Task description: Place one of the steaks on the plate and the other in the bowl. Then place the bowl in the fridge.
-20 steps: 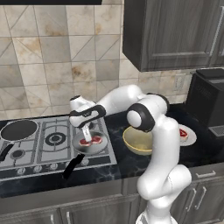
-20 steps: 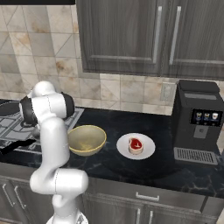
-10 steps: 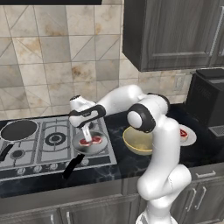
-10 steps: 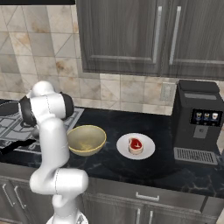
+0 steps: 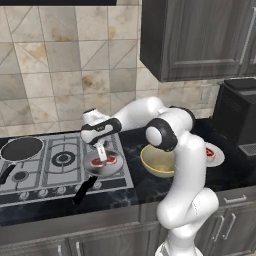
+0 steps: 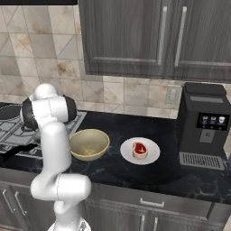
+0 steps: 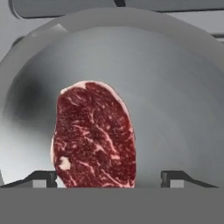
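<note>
Little has shifted: the open end effector [image 7: 107, 179] still hovers, straddling the marbled red steak [image 7: 93, 134] in the grey pan [image 7: 183, 87], ungrasped.

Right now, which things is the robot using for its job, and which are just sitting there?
For the job:
steak in the grey pan
steak on the plate
plate
bowl
gripper

Just sitting there:
grey pan
black frying pan
coffee machine
</note>
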